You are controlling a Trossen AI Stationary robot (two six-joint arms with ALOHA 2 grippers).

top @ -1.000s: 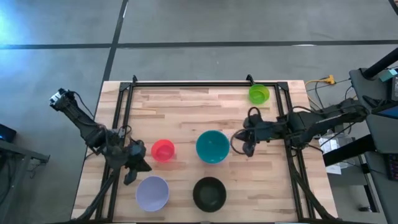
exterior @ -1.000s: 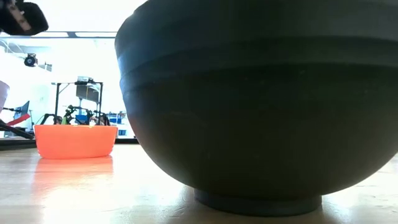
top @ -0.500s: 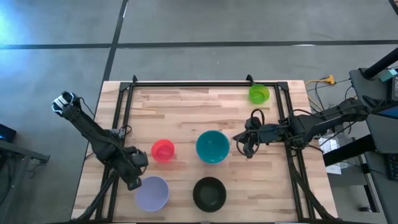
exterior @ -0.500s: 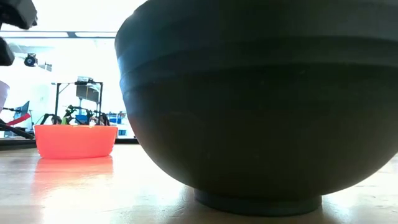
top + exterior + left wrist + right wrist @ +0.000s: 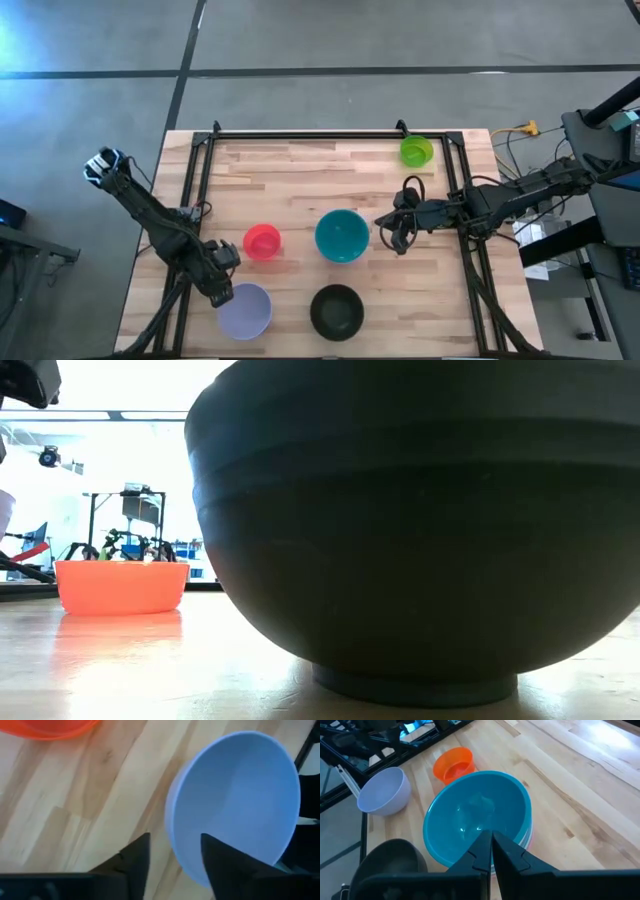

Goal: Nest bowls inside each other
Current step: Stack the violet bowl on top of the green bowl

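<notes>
A lavender bowl (image 5: pixel 246 311) stands upright near the front left, and my left gripper (image 5: pixel 219 292) is at its left rim. In the left wrist view the gripper (image 5: pixel 172 842) is open. One finger is outside the bowl's wall (image 5: pixel 175 820) and one is over its hollow; I see no touch. A teal bowl (image 5: pixel 342 236) sits mid-table with pale rims (image 5: pixel 528 834) showing beneath it. My right gripper (image 5: pixel 392 236) is shut just right of it. A red bowl (image 5: pixel 262 241), a black bowl (image 5: pixel 337 311) and a lime green bowl (image 5: pixel 416 151) stand apart on the wood.
A black metal frame (image 5: pixel 300 134) runs around the tabletop's far and side edges. The black bowl (image 5: pixel 410 530) fills the low view, with the red bowl (image 5: pixel 120 586) behind it at the left. Bare wood lies between the bowls and across the far half.
My left gripper has gone toward the table's near edge, from beside the red bowl down to the lavender bowl's left rim. The bowls have stayed where they were.
</notes>
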